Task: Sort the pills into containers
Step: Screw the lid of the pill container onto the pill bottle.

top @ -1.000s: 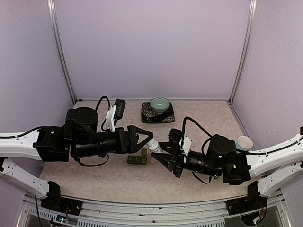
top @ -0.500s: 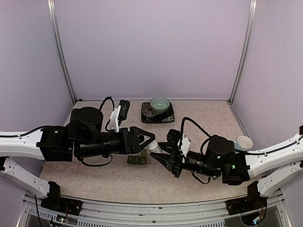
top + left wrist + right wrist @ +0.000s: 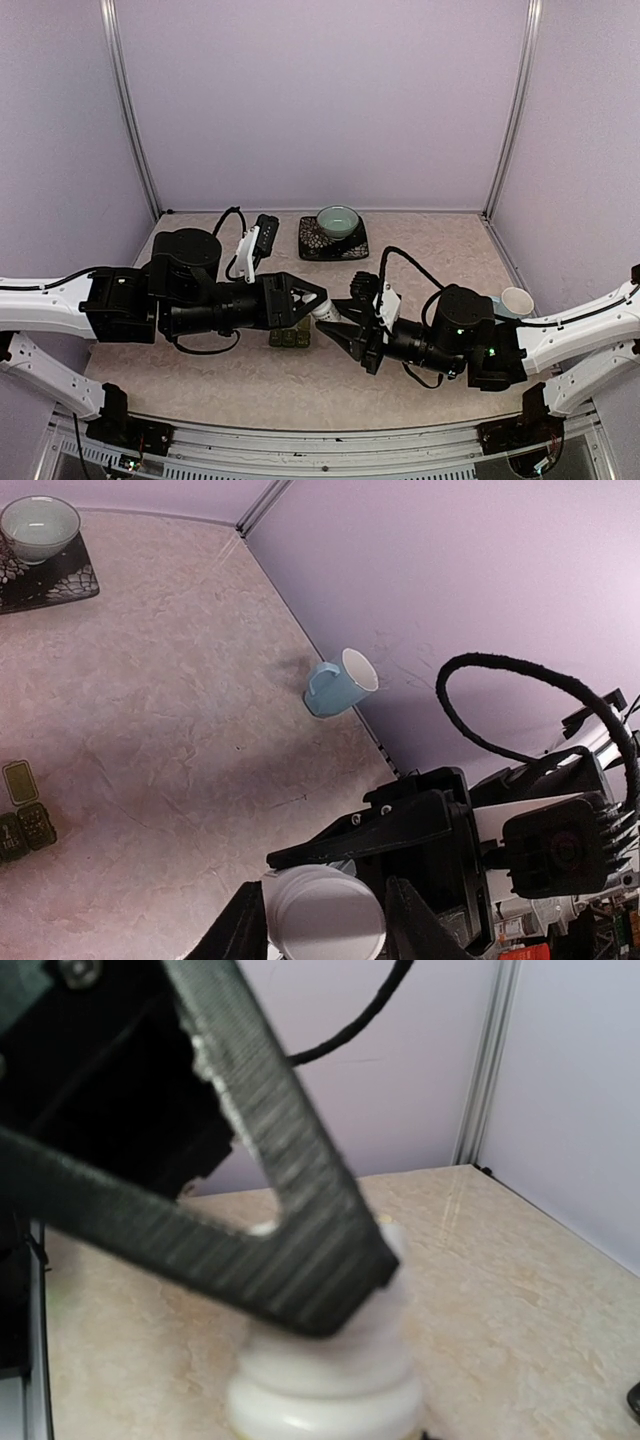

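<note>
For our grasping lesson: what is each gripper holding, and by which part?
One white bottle: the right gripper grips its body, and the left gripper pinches its cap.

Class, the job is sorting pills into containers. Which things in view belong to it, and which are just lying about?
Job: white bottle, dark green four-compartment pill box.
Lying about: teal bowl, dark patterned mat, pale blue mug.
</note>
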Motion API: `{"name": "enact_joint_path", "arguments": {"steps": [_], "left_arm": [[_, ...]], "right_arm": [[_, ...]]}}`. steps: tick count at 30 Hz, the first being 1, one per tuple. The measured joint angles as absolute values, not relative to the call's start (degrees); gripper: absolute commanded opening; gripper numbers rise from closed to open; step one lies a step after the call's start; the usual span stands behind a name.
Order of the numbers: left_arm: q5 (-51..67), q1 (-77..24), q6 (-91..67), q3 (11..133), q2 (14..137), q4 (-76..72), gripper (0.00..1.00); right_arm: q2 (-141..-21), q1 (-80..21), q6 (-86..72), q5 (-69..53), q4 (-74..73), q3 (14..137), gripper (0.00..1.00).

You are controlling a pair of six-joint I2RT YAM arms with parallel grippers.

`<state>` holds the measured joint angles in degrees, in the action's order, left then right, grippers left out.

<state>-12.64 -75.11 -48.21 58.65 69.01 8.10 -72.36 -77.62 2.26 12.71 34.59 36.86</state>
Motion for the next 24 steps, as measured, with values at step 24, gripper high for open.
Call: {"name": "enact_joint_path", "arguments": {"steps": [24], "left_arm": [[-14.61, -75.64, -48.14, 58.65, 67.72, 8.19, 0.46]], "right_arm": [[-72.36, -77.62, 2.02, 12.69, 33.71, 36.91, 0.27]]}}
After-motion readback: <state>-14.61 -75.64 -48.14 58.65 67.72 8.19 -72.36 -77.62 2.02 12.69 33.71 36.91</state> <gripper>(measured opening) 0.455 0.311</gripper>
